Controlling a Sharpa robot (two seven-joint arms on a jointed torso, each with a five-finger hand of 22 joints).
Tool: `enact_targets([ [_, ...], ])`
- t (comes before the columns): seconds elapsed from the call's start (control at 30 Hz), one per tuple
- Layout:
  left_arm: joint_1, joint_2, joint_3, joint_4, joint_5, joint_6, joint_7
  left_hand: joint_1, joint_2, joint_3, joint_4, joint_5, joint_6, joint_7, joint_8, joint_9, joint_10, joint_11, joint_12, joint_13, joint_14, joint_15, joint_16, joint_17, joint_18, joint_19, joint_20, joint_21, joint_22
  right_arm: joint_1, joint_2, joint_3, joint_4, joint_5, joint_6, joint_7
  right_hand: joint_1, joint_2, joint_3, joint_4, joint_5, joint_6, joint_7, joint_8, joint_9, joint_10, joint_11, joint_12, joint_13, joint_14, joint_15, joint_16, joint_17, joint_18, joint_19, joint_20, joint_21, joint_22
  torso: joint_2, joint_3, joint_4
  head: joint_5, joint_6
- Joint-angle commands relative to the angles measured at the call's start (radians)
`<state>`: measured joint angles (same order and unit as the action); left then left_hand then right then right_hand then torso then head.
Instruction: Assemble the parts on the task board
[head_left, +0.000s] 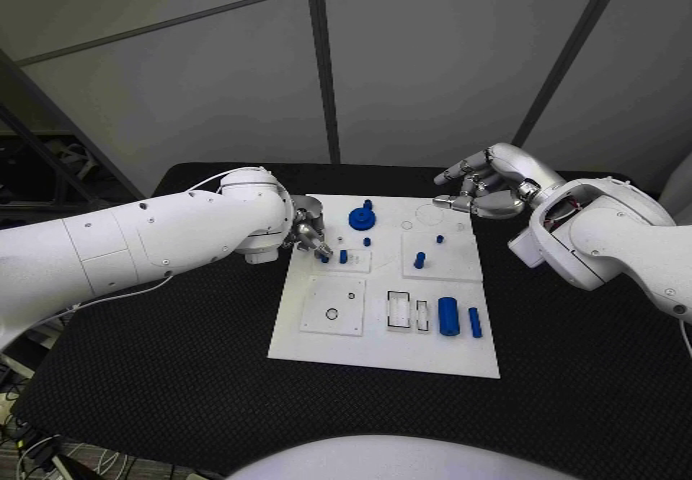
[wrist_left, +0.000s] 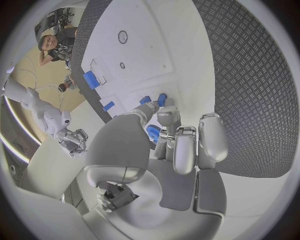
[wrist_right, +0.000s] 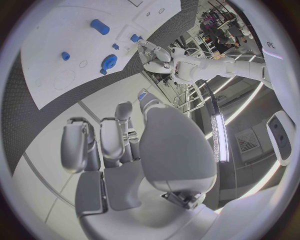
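Observation:
The white task board (head_left: 325, 335) lies in the middle of the black table. My left hand (head_left: 307, 235) is over the board's far left part and pinches a small blue part (wrist_left: 153, 132) between thumb and fingers. A blue peg (head_left: 342, 256) stands just beside those fingers. A blue gear-like piece (head_left: 362, 218) stands near the far edge, with small pegs (head_left: 420, 259) to its right. A blue cylinder (head_left: 449, 316) and a blue bar (head_left: 475, 321) lie at the near right. My right hand (head_left: 483, 190) hovers off the board's far right corner, fingers loosely bent and holding nothing.
The board has a round hole (head_left: 332, 313) at the near left and rectangular slots (head_left: 400, 310) beside the cylinder. Black table (head_left: 173, 380) surrounds the board on all sides. A grey wall stands behind the table.

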<state>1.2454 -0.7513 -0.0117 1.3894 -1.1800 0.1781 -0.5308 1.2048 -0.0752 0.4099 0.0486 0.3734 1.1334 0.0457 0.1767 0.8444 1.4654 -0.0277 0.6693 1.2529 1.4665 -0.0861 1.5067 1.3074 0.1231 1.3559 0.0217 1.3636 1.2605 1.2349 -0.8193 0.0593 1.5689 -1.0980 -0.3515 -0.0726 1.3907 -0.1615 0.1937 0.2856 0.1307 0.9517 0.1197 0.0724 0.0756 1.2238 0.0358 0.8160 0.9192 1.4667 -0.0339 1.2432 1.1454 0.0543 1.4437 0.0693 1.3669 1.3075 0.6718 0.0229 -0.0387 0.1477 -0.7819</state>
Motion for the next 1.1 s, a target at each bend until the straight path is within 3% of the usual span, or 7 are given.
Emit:
enact_targets([
  [0.03, -0.005, 0.005, -0.003, -0.005, 0.026, 0.003, -0.008, -0.027, -0.009, 0.140, -0.131, -0.052, -0.005, -0.012, 0.004, 0.010, 0.062, -0.009, 0.000, -0.001, 0.084, -0.007, -0.003, 0.183, -0.044, 0.000, 0.001, -0.005, 0.000, 0.002, -0.002, 0.001, 0.003, -0.002, -0.002, 0.004, -0.005, 0.006, 0.006, 0.000, 0.006, 0.008, -0.001, -0.006, -0.001, 0.005, -0.003, 0.002, -0.001, 0.016, -0.010, -0.004, 0.000, 0.002, 0.007, -0.002, -0.002, 0.048, 0.000, -0.0002, 0.0008, -0.002, 0.000],
  [0.13, -0.005, 0.007, -0.003, -0.011, 0.030, -0.005, -0.010, -0.039, -0.008, 0.131, -0.116, -0.127, -0.008, -0.018, 0.004, 0.016, 0.061, -0.013, 0.000, 0.000, 0.084, -0.010, -0.004, 0.182, -0.044, 0.001, -0.002, -0.006, 0.001, 0.002, -0.002, 0.001, 0.004, -0.002, -0.003, 0.004, -0.005, 0.006, 0.006, 0.000, 0.006, 0.008, -0.001, -0.006, -0.001, 0.005, -0.003, 0.002, -0.001, 0.016, -0.010, -0.004, 0.000, 0.002, 0.007, -0.002, -0.002, 0.048, 0.000, 0.0001, 0.0003, -0.001, 0.000],
  [0.23, -0.006, 0.008, -0.003, -0.016, 0.032, -0.008, -0.012, -0.053, -0.009, 0.122, -0.098, -0.149, -0.005, -0.020, 0.004, 0.018, 0.061, -0.014, 0.002, 0.002, 0.084, -0.011, -0.005, 0.181, -0.045, 0.002, -0.003, -0.007, 0.002, 0.002, -0.003, 0.001, 0.004, -0.002, -0.003, 0.004, -0.005, 0.006, 0.006, 0.000, 0.006, 0.008, -0.001, -0.006, -0.001, 0.005, -0.003, 0.002, -0.001, 0.016, -0.010, -0.004, 0.000, 0.002, 0.007, -0.002, -0.002, 0.048, 0.000, 0.0001, 0.0003, -0.001, 0.000],
  [0.4, -0.006, 0.009, -0.003, -0.020, 0.034, -0.005, -0.015, -0.076, -0.018, 0.096, -0.057, -0.235, 0.005, -0.027, 0.004, 0.020, 0.060, -0.018, 0.006, 0.006, 0.084, -0.015, -0.004, 0.181, -0.045, 0.004, -0.006, -0.008, 0.004, 0.002, -0.004, 0.001, 0.005, -0.002, -0.003, 0.004, -0.005, 0.006, 0.006, 0.001, 0.006, 0.008, -0.001, -0.006, -0.001, 0.005, -0.003, 0.003, -0.001, 0.015, -0.010, -0.004, 0.000, 0.002, 0.007, -0.002, -0.002, 0.048, 0.000, 0.0002, 0.0008, -0.003, -0.001],
  [0.77, -0.006, 0.008, -0.004, -0.029, 0.036, 0.001, -0.024, -0.098, -0.036, 0.060, 0.002, -0.275, 0.016, -0.028, 0.001, 0.019, 0.059, -0.019, 0.006, 0.011, 0.084, -0.016, -0.004, 0.181, -0.045, 0.005, -0.008, -0.010, 0.005, 0.002, -0.006, 0.001, 0.006, -0.002, -0.004, 0.003, -0.005, 0.006, 0.006, 0.001, 0.006, 0.008, -0.001, -0.006, -0.001, 0.005, -0.003, 0.003, -0.001, 0.015, -0.010, -0.004, 0.000, 0.002, 0.007, -0.002, -0.002, 0.048, -0.001, -0.0002, 0.0009, -0.004, -0.001],
  [0.9, -0.006, 0.006, -0.003, -0.029, 0.036, -0.002, -0.026, -0.111, -0.053, 0.033, 0.046, -0.314, 0.021, -0.028, -0.002, 0.017, 0.059, -0.019, 0.005, 0.013, 0.084, -0.016, -0.006, 0.179, -0.045, 0.006, -0.008, -0.012, 0.005, 0.002, -0.007, 0.001, 0.006, -0.002, -0.004, 0.004, -0.006, 0.006, 0.006, 0.001, 0.006, 0.008, -0.001, -0.006, -0.001, 0.004, -0.003, 0.001, -0.002, 0.015, -0.010, -0.006, -0.002, 0.002, 0.006, -0.002, -0.003, 0.047, -0.001, -0.0008, 0.0009, -0.004, -0.001],
  [1.1, -0.006, 0.001, -0.003, -0.025, 0.036, -0.044, -0.028, -0.147, -0.096, -0.031, 0.133, -0.325, 0.025, -0.024, -0.007, 0.015, 0.054, -0.016, -0.019, 0.008, 0.081, -0.015, -0.015, 0.168, -0.044, 0.002, -0.009, -0.019, -0.001, 0.002, -0.007, 0.001, 0.006, -0.002, -0.005, 0.005, -0.006, 0.006, 0.005, 0.001, 0.006, 0.007, -0.001, -0.007, -0.001, 0.004, -0.003, 0.001, -0.003, 0.015, -0.010, -0.006, -0.002, 0.002, 0.006, -0.002, -0.004, 0.046, -0.001, -0.0006, 0.0013, -0.005, 0.002],
])
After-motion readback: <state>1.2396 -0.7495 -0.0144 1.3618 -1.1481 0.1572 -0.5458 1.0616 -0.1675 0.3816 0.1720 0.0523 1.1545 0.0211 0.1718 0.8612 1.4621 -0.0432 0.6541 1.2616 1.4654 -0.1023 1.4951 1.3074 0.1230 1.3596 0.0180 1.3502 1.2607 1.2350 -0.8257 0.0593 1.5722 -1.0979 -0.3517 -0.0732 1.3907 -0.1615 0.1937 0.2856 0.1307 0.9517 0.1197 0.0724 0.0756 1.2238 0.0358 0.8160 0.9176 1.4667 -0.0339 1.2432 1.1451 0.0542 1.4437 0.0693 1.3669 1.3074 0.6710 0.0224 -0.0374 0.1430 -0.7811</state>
